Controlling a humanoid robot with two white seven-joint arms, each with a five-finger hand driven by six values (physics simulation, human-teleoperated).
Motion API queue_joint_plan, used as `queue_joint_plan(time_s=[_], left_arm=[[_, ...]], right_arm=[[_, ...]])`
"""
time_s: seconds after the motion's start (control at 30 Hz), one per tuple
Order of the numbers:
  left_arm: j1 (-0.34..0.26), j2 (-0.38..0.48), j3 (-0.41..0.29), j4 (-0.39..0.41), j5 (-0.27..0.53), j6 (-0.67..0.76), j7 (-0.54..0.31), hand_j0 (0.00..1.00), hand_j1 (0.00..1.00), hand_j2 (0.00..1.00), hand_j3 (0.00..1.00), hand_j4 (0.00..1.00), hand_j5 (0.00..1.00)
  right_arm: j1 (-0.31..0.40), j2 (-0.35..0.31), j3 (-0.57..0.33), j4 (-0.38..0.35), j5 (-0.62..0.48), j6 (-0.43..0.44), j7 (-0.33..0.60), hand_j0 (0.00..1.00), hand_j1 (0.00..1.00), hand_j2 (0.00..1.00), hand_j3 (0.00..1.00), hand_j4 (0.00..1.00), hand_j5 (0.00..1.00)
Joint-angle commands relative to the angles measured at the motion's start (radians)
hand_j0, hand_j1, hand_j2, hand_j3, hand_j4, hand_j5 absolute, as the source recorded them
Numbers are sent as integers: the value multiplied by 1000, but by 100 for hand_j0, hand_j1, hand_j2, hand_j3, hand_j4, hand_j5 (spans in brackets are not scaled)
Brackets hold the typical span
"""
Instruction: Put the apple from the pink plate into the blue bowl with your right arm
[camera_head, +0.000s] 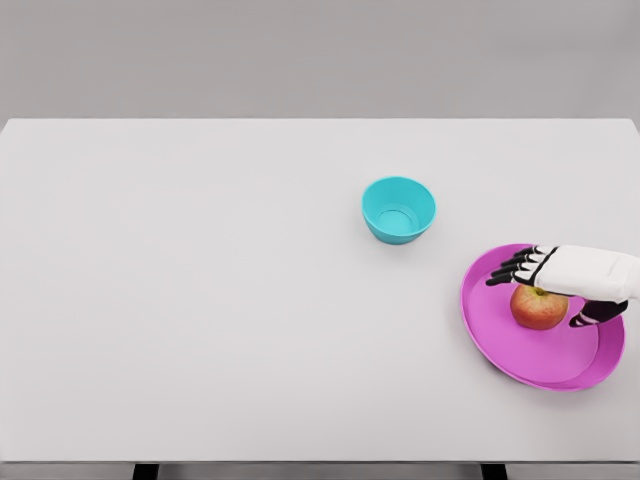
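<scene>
R hand (560, 285), fingers spread, over apple (538, 309) on pink plate (500, 345); bowl (398, 209) nearby.

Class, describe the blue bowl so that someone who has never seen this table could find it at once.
Start from the wide white table and look right of its middle. There stands the blue bowl, small, round and empty, alone on the bare surface. Unlike the flat pink plate nearer the front right, which holds the apple under the right hand, it is deep-sided and turquoise.
</scene>
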Motion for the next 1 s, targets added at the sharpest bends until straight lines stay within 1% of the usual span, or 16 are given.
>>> queue_joint_plan(time_s=[0.0,0.27,0.3,0.33,0.37,0.43,0.5,0.53,0.63,0.8,0.97], left_arm=[[0,0,0,0,0,0,0,100,100,100,100,100,100],[0,0,0,0,0,0,0,100,100,100,100,100,100],[0,0,0,0,0,0,0,100,100,100,100,100,100],[0,0,0,0,0,0,0,100,100,100,100,100,100],[0,0,0,0,0,0,0,100,100,100,100,100,100],[0,0,0,0,0,0,0,100,100,100,100,100,100],[0,0,0,0,0,0,0,100,100,100,100,100,100],[0,0,0,0,0,0,0,100,100,100,100,100,100],[0,0,0,0,0,0,0,100,100,100,100,100,100],[0,0,0,0,0,0,0,100,100,100,100,100,100],[0,0,0,0,0,0,0,100,100,100,100,100,100]], right_arm=[[0,-1,5,4,-5,2,0,100,100,100,100,100,100],[0,-1,14,10,-5,2,0,99,99,99,99,99,99],[0,-1,16,12,-5,2,0,95,95,95,95,95,95],[0,-1,17,10,-5,2,0,87,87,87,87,87,87],[0,-1,17,12,-5,2,0,83,83,83,83,83,83],[0,-1,19,12,-5,2,0,68,68,68,68,68,68],[2,-1,26,12,-5,2,0,56,56,56,56,56,56],[0,-1,26,12,-5,2,0,52,52,52,52,52,52],[0,-1,26,12,-5,2,0,46,46,46,46,46,46],[-14,-3,25,9,-6,2,0,46,46,46,46,46,46],[-43,-3,17,10,-10,2,0,46,46,46,46,46,46]])
